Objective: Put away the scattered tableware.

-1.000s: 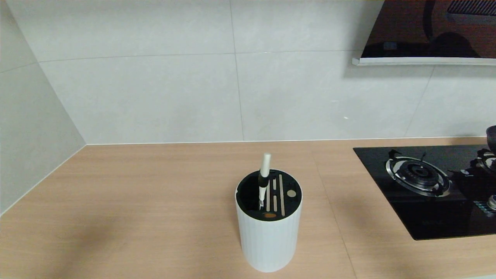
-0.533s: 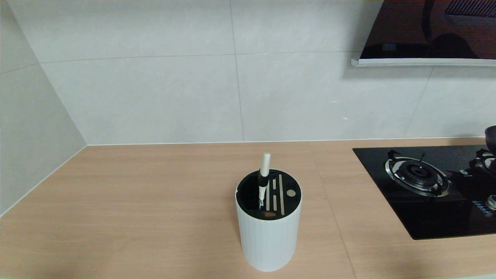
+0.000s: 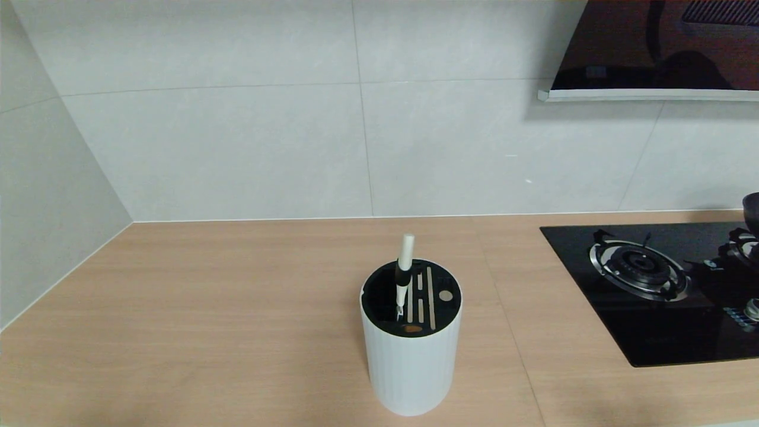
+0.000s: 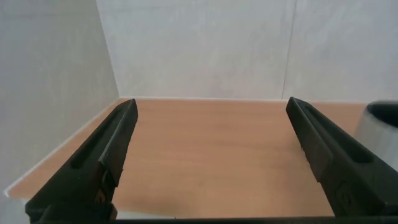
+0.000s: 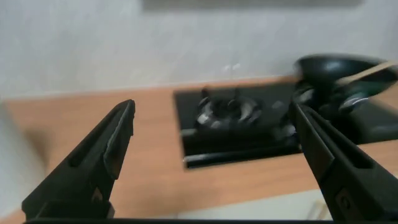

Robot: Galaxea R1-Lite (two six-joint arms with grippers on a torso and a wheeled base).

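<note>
A white ribbed cylindrical holder (image 3: 411, 362) with a black slotted top stands on the wooden counter (image 3: 237, 308). One utensil with a white and black handle (image 3: 404, 267) stands upright in it, its lower end hidden inside. The holder's edge (image 4: 380, 124) shows beside my left gripper (image 4: 211, 112), which is open over bare counter with nothing between its fingers (image 4: 99, 168). My right gripper (image 5: 214, 109) is open too, facing the gas stove (image 5: 242, 124), and holds nothing.
A black gas stove (image 3: 652, 290) takes up the counter's right side, with a dark pan (image 5: 342, 71) at its far end. A range hood (image 3: 652, 53) hangs above it. Tiled walls close off the back and the left corner.
Shadows on the counter's front have drawn back toward the near edge. The holder and the utensil have not moved.
</note>
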